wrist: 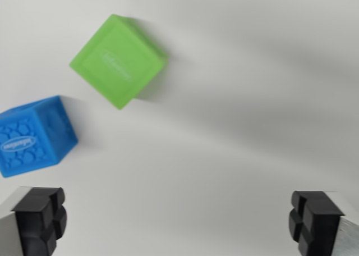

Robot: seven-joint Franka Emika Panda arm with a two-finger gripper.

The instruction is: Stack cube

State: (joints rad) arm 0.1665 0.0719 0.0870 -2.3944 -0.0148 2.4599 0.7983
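- Two cubes in the wrist view, both on a plain white table (241, 99): green cube (119, 61) at approx 11 o'clock from frame centre, blue cube (33, 135) at approx 9 o'clock, cut by the view's left edge.
- Our claw (178, 222) sits at 6 o'clock, spread wide, nothing btwn the black pads (40, 216); it holds nothing.
- Key relation: both cubes lie up and to the view's left of the claw's midline, neither btwn the pads. Blue is nearer, just above the left-hand pad; green is farther out, toward 11 o'clock.
- Cubes are apart, a strip of table btwn them; not stacked yet.
- Green cube is turned diagonal to the pad line, so we judge the wrist needs a twist to meet flat faces.
- Writing: raised oval logo w/ lettering on blue's patterned face, faint embossed script on green's top; both too blurred to read.
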